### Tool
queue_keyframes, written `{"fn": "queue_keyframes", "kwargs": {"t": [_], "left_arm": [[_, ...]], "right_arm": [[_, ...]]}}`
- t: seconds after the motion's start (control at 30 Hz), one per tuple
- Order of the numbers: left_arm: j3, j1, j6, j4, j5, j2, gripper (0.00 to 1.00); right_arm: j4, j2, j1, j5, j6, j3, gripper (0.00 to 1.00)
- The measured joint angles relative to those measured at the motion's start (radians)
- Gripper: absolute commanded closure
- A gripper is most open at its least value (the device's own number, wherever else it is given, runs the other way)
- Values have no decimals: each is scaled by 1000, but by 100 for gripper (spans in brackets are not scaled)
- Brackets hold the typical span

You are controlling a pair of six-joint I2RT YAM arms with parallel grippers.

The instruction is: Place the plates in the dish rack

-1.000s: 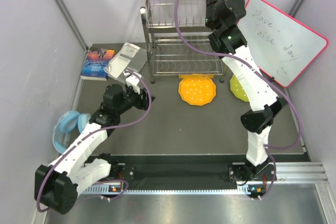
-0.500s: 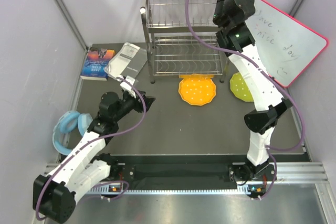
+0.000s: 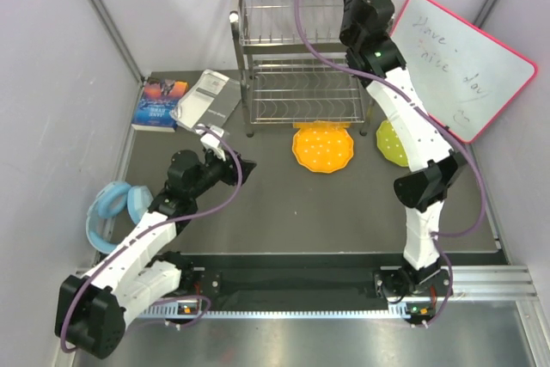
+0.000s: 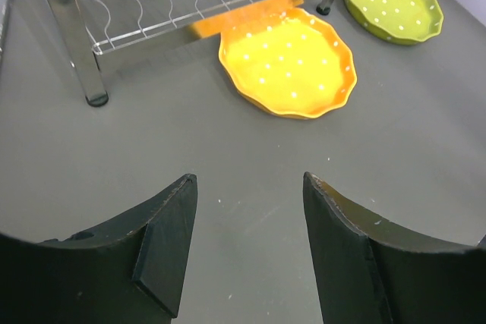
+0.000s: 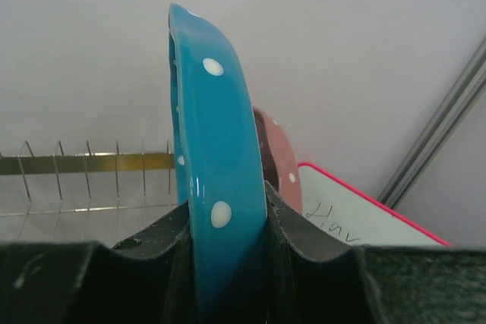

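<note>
Right hand (image 5: 226, 225): clamping on the rim of the blue plate (image 5: 216, 127) and holding it on edge, high over the right end of the rack (image 3: 296, 66).
Blue plate: standing upright between the fingers, its dotted rim facing the wrist camera. The rack's top wires are showing low to its left.
Pink plate (image 5: 279, 158): standing on edge just behind the blue one. I cannot tell what is holding it up.
Left hand (image 4: 247, 187): hanging open and empty, low over the desk (image 4: 228, 149), pointing toward the orange plate (image 4: 288, 62).
Orange plate: lying flat on the desk, just in front of the rack's lower tier.
Green plate (image 4: 391, 1): lying flat just right of the orange one, by the rack's right front foot.
Whiteboard (image 3: 460, 58): leaning at the right side, near the green plate.
Book (image 3: 160, 102): lying on the desk, left of the rack.
Pale blue headphones: sitting at the desk's left edge, beside the left arm.
</note>
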Motion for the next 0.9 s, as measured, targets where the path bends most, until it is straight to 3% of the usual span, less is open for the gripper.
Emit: {"fn": "queue_keyframes", "kwargs": {"t": [0.9], "left_arm": [[0, 0, -36, 42, -11, 95, 37]], "right_arm": [[-80, 91, -62, -59, 82, 0, 100]]}}
